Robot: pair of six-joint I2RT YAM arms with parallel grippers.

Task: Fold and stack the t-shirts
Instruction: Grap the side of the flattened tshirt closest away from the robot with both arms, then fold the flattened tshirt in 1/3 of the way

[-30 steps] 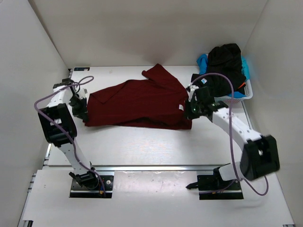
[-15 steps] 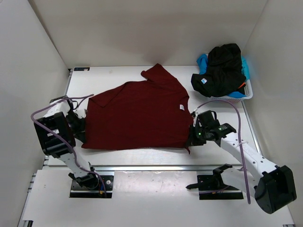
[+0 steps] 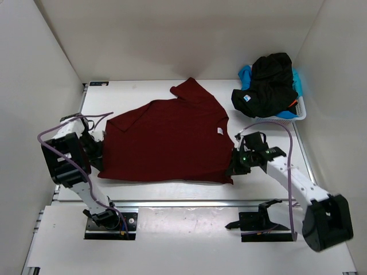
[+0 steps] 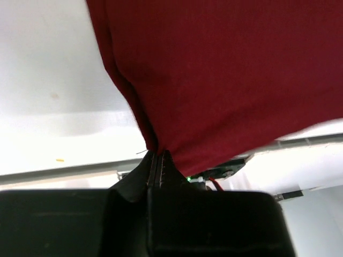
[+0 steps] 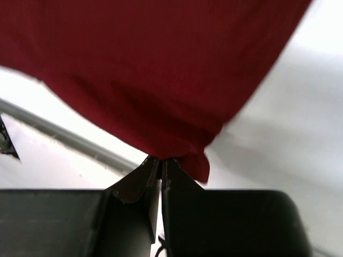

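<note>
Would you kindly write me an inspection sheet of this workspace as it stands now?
Surface: white table, one shirt spread on it.
Job's things: red shirt laid open; black shirt heaped over a blue shirt in the basket, far right.
Clutter: nothing seen.
Grippers: left fingers shut on the red shirt's near left corner; right fingers shut on its near right corner.
Cables: purple cables loop along both arms.
Surroundings: white walls on three sides.
</note>
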